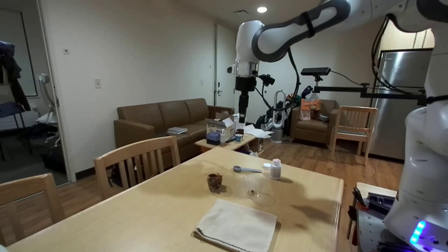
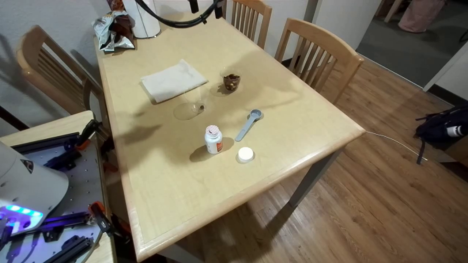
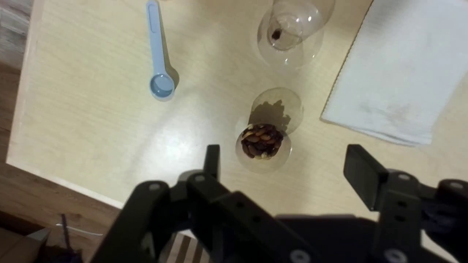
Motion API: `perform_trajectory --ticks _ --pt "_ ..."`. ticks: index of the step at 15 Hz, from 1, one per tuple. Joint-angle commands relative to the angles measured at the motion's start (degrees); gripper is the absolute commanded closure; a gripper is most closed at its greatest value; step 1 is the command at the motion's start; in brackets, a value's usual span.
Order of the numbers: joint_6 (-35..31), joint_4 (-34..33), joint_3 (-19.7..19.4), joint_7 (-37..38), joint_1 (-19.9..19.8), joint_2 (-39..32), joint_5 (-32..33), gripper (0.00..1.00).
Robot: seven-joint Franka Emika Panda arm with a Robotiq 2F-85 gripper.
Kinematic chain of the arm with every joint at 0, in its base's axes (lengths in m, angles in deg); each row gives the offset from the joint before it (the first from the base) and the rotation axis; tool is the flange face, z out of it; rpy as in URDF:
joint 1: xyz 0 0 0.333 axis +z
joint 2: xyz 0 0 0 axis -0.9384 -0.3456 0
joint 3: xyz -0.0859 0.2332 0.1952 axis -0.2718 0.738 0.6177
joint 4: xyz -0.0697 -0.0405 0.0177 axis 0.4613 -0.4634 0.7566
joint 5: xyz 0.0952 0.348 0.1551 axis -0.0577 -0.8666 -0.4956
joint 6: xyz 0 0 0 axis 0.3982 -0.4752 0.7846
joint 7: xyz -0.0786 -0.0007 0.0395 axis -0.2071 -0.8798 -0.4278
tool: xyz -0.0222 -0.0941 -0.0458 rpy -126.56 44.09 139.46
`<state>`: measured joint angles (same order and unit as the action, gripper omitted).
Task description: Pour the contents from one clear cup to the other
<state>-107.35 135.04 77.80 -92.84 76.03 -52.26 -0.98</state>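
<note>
behind the pale tabletop (image 1: 133, 213) a brown sofa (image 1: 162, 120) runs along the wall (image 1: 147, 52). my pincer (image 3: 285, 170) hangs well above the tabletop, pointing down, its jaws wide apart with nothing between them. i'm after the filled cup (image 3: 263, 165), clear and upright on the tabletop, holding what look like nuts (image 3: 260, 141). the receiving cup (image 3: 298, 18) stands near it, not touching, with one small dark bit (image 3: 276, 34) at its bottom and a folded cloth (image 3: 398, 69) near both.

i judge the filled cup to be light, thin-sided and slick, probably plastic, though i can't be sure from here. its load sits low, so it should stand steady, but a hard squeeze could buckle it and a weak one could let it slip once i tilt. i'd come straight down, put one jaw on each side, below the rim and about level with the top of the nuts, where they back up the thin side, and close gently. the nuts may tumble all at once, so i'd tip slowly. the receiving cup likely weighs next to nothing and could topple at a nudge, so i'd pour without leaning on it.
</note>
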Motion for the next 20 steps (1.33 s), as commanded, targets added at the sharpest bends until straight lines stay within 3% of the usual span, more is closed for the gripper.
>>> perform_trajectory --ticks 1,10,11,14,20 --pt "8.31 -6.68 0.52 -10.39 -0.72 -5.0 -2.74 0.03" --pt "19.15 -20.81 4.41 -30.29 -0.36 -18.07 -0.64 0.0" --pt "15.14 -16.74 4.0 -26.04 -0.56 -15.56 -1.29 0.0" --pt "17.26 -19.18 4.66 -28.17 -0.41 -17.64 -1.22 0.0" --pt "10.8 -23.85 6.57 -45.74 -0.54 -23.01 0.71 0.0"
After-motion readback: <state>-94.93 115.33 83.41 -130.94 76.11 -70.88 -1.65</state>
